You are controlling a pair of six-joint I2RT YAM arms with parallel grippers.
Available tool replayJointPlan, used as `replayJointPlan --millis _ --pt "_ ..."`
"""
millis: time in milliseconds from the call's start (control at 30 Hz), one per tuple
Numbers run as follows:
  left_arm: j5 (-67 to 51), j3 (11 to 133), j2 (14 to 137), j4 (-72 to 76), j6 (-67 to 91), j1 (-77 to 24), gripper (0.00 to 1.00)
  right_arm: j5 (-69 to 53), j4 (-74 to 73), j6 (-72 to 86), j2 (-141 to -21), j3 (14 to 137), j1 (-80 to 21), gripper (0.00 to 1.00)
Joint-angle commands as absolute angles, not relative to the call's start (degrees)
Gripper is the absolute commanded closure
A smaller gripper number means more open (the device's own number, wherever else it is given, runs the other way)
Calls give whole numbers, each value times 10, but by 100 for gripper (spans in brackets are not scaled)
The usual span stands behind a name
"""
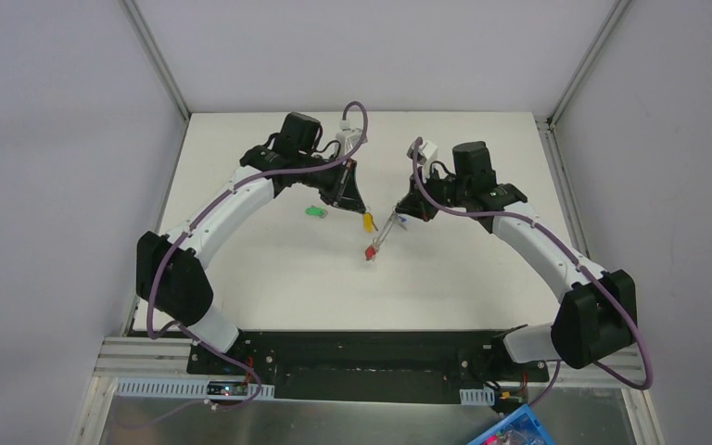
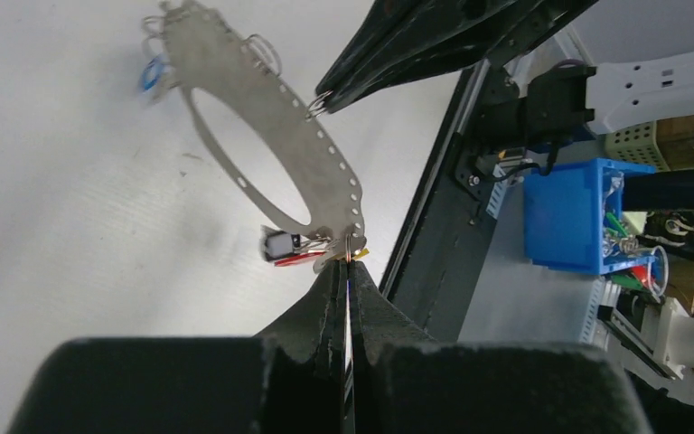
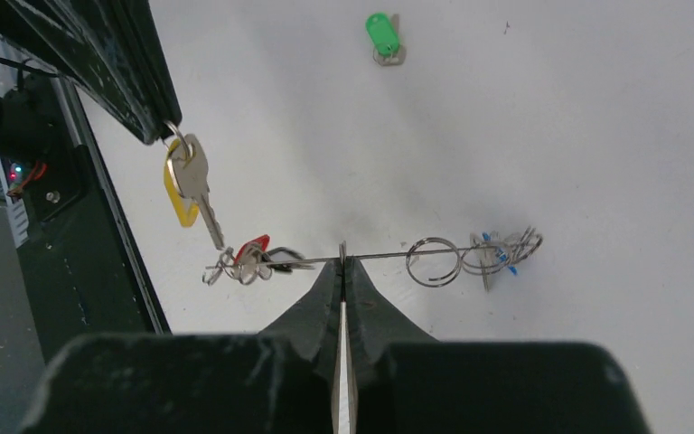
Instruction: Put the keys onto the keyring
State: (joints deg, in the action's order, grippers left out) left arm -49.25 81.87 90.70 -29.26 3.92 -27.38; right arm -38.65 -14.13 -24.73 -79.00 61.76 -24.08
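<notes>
A robotics lab test cell: a white desk (image 1: pixel 269 287) boxed in by plain grey panels (image 1: pixel 56 139) on aluminium posts (image 1: pixel 158 56). Two cabled robot arms (image 1: pixel 232 199) are bolted to a black plate (image 1: pixel 362 357) at the near edge. A blue parts bin (image 1: pixel 514 431) sits beyond the near right corner.

Seen from the left wrist, the blue key (image 2: pixel 151 72) is blurred, and the yellow key (image 2: pixel 361 254) shows only a sliver behind the left pincer (image 2: pixel 348 267). The top view's lower edge cuts the blue bin (image 1: pixel 512 431).
</notes>
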Motion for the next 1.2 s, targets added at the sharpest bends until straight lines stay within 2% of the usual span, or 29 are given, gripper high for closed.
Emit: replayJointPlan --millis 0,233,1167 --pt "-518 858 889 -280 93 -286 100 -455 -93 -225 -782 651 -239 100" --pt "-492 912 923 -323 48 -307 100 -491 -71 -213 -767 633 -240 100" --pt "-425 898 945 -324 77 -337 100 -520 -43 -184 -747 606 -238 100"
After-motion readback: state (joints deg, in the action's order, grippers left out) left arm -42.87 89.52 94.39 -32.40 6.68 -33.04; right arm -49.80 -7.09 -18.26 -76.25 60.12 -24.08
